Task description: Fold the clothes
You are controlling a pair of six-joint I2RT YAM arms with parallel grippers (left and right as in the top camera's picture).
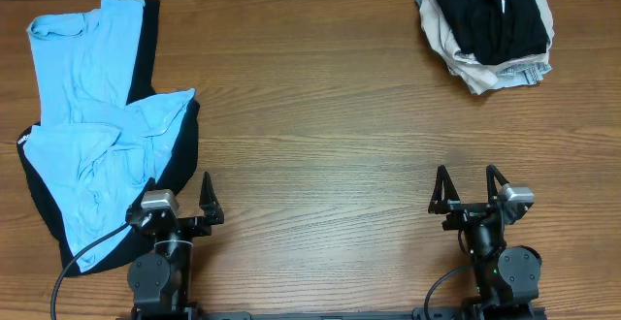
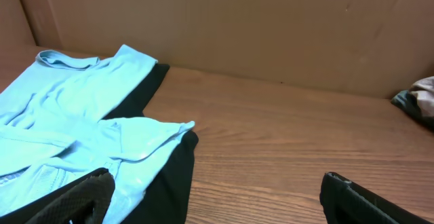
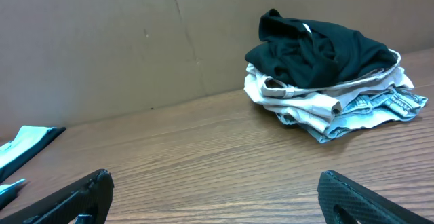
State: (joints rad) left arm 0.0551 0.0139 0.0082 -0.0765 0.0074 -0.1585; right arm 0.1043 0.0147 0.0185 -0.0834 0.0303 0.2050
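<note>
Light-blue T-shirts lie spread over a black garment at the table's left; they also show in the left wrist view. A folded pile topped by a black T-shirt with a small white label sits at the back right, and in the right wrist view. My left gripper is open and empty at the front, its left finger at the edge of the clothes. My right gripper is open and empty over bare wood.
The folded pile holds beige and pale denim-coloured pieces under the black one. A brown cardboard wall stands along the table's back. Bare wood table lies between the two heaps.
</note>
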